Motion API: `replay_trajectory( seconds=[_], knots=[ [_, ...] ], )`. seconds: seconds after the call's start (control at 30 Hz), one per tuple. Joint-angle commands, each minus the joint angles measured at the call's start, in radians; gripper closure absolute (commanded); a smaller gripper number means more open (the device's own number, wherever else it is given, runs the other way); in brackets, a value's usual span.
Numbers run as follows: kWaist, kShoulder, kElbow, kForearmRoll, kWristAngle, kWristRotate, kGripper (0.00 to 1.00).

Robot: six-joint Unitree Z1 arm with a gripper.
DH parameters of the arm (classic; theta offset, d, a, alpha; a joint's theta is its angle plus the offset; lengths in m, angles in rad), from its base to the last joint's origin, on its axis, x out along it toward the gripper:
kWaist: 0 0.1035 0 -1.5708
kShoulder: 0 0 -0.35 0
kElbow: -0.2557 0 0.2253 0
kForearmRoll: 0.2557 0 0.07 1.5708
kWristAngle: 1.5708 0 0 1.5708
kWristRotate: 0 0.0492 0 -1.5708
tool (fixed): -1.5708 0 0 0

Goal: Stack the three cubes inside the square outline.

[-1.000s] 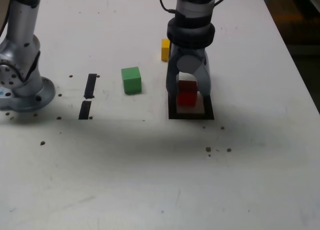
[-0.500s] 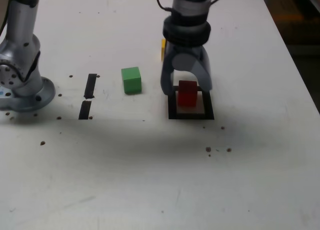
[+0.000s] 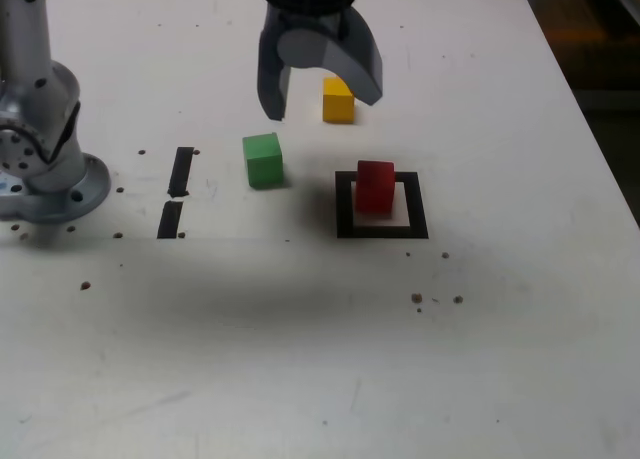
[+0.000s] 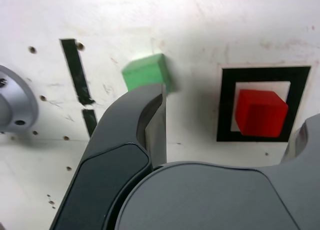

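Observation:
The red cube (image 3: 376, 187) stands alone inside the black square outline (image 3: 346, 222) on the white table; the wrist view shows the red cube (image 4: 261, 112) within the outline (image 4: 226, 102) too. To its left in the exterior view sits the green cube (image 3: 262, 160), seen also in the wrist view (image 4: 145, 75) past one finger. The yellow cube (image 3: 338, 101) lies farther back. My gripper (image 3: 320, 97) hangs open above the table, between the green and red cubes, holding nothing.
Two short black strips (image 3: 177, 190) lie at the exterior view's left, near the arm's round metal base (image 3: 45, 184). Small dark specks dot the tabletop. The table's right edge (image 3: 590, 109) borders a dark floor.
The gripper let go of the red cube, which stays in the outline. It rose and moved back and toward the exterior view's left, uncovering the yellow cube.

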State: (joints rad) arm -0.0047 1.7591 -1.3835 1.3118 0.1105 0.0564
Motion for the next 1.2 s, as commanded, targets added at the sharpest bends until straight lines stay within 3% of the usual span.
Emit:
replay_trajectory(
  seconds=[0.0, 0.17, 0.6, 0.9, 1.17],
  knots=[
    [0.014, -0.021, 0.006, 0.009, 0.01, 0.017, 0.04],
    [0.071, -0.022, 0.004, 0.012, 0.015, 0.099, 0.03],
    [0.286, 0.087, -0.093, 0.014, 0.011, 0.418, 0.04],
    [0.37, 0.199, -0.146, -0.007, 0.014, 0.487, 0.05],
    [0.397, 0.281, -0.177, -0.043, -0.005, 0.494, 0.06]
  ],
)
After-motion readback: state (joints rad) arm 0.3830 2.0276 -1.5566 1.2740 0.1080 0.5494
